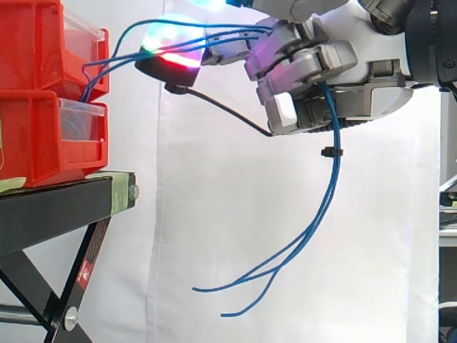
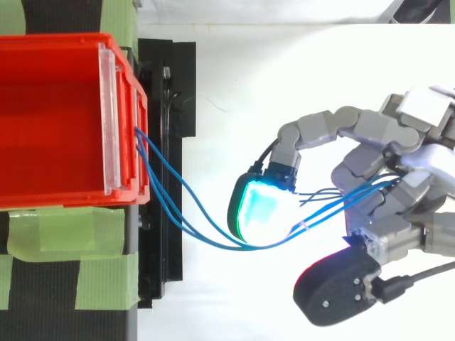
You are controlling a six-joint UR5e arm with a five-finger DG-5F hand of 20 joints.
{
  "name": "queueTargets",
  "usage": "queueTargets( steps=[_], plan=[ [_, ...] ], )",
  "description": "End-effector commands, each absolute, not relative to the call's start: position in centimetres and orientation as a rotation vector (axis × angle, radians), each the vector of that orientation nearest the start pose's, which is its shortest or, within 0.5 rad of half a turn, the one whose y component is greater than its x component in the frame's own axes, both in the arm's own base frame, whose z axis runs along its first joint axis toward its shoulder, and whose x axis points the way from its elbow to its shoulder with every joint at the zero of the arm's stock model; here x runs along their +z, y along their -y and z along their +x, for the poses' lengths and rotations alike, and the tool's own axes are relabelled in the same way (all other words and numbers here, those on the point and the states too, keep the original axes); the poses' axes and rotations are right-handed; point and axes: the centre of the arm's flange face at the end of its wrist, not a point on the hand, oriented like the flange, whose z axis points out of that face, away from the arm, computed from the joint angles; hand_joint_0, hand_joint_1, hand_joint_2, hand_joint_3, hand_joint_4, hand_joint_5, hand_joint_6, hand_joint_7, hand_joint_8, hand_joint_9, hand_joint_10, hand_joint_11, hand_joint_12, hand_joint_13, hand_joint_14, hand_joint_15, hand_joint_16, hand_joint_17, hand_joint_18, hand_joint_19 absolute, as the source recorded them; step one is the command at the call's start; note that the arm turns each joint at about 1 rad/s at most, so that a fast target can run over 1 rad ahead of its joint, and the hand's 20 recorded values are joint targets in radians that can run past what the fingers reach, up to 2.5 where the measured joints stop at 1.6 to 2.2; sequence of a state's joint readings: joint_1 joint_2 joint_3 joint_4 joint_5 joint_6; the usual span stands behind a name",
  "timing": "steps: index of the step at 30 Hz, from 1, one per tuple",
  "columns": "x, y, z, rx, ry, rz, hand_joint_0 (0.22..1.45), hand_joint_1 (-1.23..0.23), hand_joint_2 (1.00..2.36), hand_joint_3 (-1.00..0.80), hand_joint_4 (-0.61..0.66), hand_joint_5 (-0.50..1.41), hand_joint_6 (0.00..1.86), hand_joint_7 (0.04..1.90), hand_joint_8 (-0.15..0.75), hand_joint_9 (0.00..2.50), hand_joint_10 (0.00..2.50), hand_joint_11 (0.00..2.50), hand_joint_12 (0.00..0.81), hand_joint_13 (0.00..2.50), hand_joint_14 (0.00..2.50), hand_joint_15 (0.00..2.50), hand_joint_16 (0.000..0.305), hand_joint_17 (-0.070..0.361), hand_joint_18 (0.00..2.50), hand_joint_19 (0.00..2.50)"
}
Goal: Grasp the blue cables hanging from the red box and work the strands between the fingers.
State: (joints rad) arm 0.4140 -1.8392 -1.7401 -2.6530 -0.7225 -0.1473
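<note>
Several thin blue cables (image 1: 330, 187) run from the front of the stacked red bins (image 1: 43, 93), arc right into my hand (image 1: 335, 86) and drop below it, with loose ends curling near the bottom. From above, the same blue cables (image 2: 178, 213) leave the lower red bin and sweep across to my hand (image 2: 419, 177). The fingers are curled round the strands, which pass between them. One outstretched fingertip (image 1: 171, 53) glows red and cyan just above the strands.
The bins rest on a black stand (image 1: 64, 207) with green tape on its top edge. Clear plastic label holders front the bins. A white curtain hangs behind. At the right edge stands some grey equipment (image 1: 448, 207).
</note>
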Motion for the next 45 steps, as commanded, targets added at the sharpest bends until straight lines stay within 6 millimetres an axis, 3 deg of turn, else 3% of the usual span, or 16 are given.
queueTargets(
  steps=[1,7,13,14,15,16,21,26,32,37,40,43,44,45],
  plan=[
    [30.88,-2.58,57.55,0.797,-0.944,1.297,0.86,-0.82,1.00,-0.98,0.24,0.05,0.84,0.93,0.492,1.27,2.50,2.46,0.646,1.79,2.50,1.41,0.248,0.186,2.42,0.51],
    [30.72,-2.49,57.34,0.779,-0.964,1.300,0.94,-0.84,1.01,-0.88,0.24,0.01,0.93,0.89,0.492,1.27,2.50,2.46,0.646,1.79,2.50,1.41,0.248,0.186,2.42,0.51],
    [30.59,-2.41,57.16,0.764,-0.980,1.302,0.93,-0.85,1.00,-1.00,0.26,-0.01,0.97,0.87,0.492,1.27,2.50,2.46,0.646,1.79,2.50,1.41,0.248,0.186,2.42,0.51],
    [30.51,-2.29,57.10,0.759,-0.983,1.303,0.97,-0.85,1.00,-0.93,0.25,-0.02,0.99,0.86,0.492,1.27,2.50,2.46,0.646,1.79,2.50,1.41,0.248,0.186,2.42,0.51],
    [30.57,-2.31,57.14,0.761,-0.982,1.303,1.06,-0.82,1.01,-0.72,0.25,-0.02,1.02,0.84,0.492,1.27,2.50,2.46,0.646,1.79,2.50,1.41,0.248,0.186,2.42,0.51],
    [30.56,-2.39,57.12,0.761,-0.984,1.302,1.06,-0.82,1.01,-0.72,0.25,-0.02,1.02,0.84,0.492,1.27,2.50,2.46,0.646,1.79,2.50,1.41,0.248,0.186,2.42,0.51],
    [30.56,-2.39,57.12,0.761,-0.984,1.302,1.13,-0.78,1.02,-0.25,0.23,-0.02,1.07,0.81,0.492,1.27,2.50,2.46,0.646,1.79,2.50,1.41,0.248,0.186,2.42,0.51],
    [30.50,-2.37,57.08,0.759,-0.986,1.303,1.10,-0.77,1.02,-0.31,0.23,-0.02,1.06,0.81,0.492,1.27,2.50,2.46,0.646,1.79,2.50,1.41,0.248,0.186,2.42,0.51],
    [30.50,-2.37,57.08,0.759,-0.986,1.303,1.20,-0.74,1.02,-0.34,0.22,0.00,1.07,0.80,0.492,1.27,2.50,2.46,0.646,1.79,2.50,1.41,0.248,0.186,2.42,0.51],
    [30.50,-2.28,57.09,0.758,-0.984,1.303,1.29,-0.71,1.01,-0.25,0.19,0.09,1.04,0.82,0.492,1.27,2.50,2.46,0.646,1.79,2.50,1.41,0.248,0.186,2.42,0.51],
    [30.56,-2.39,57.12,0.761,-0.984,1.302,1.33,-0.71,1.01,-0.11,0.14,0.16,1.01,0.85,0.492,1.27,2.50,2.46,0.646,1.79,2.50,1.41,0.248,0.186,2.42,0.51],
    [30.56,-2.39,57.12,0.761,-0.984,1.302,1.22,-0.74,1.01,-0.08,0.15,0.16,0.98,0.89,0.492,1.27,2.50,2.46,0.646,1.79,2.50,1.41,0.248,0.186,2.42,0.51],
    [30.56,-2.39,57.12,0.761,-0.984,1.302,1.08,-0.77,1.01,-0.18,0.17,0.15,0.95,0.90,0.492,1.27,2.50,2.46,0.646,1.79,2.50,1.41,0.248,0.186,2.42,0.51],
    [30.56,-2.30,57.12,0.758,-0.984,1.302,0.92,-0.78,1.01,-0.44,0.18,0.14,0.88,0.93,0.492,1.27,2.50,2.46,0.646,1.79,2.50,1.41,0.248,0.186,2.42,0.51]
  ],
)
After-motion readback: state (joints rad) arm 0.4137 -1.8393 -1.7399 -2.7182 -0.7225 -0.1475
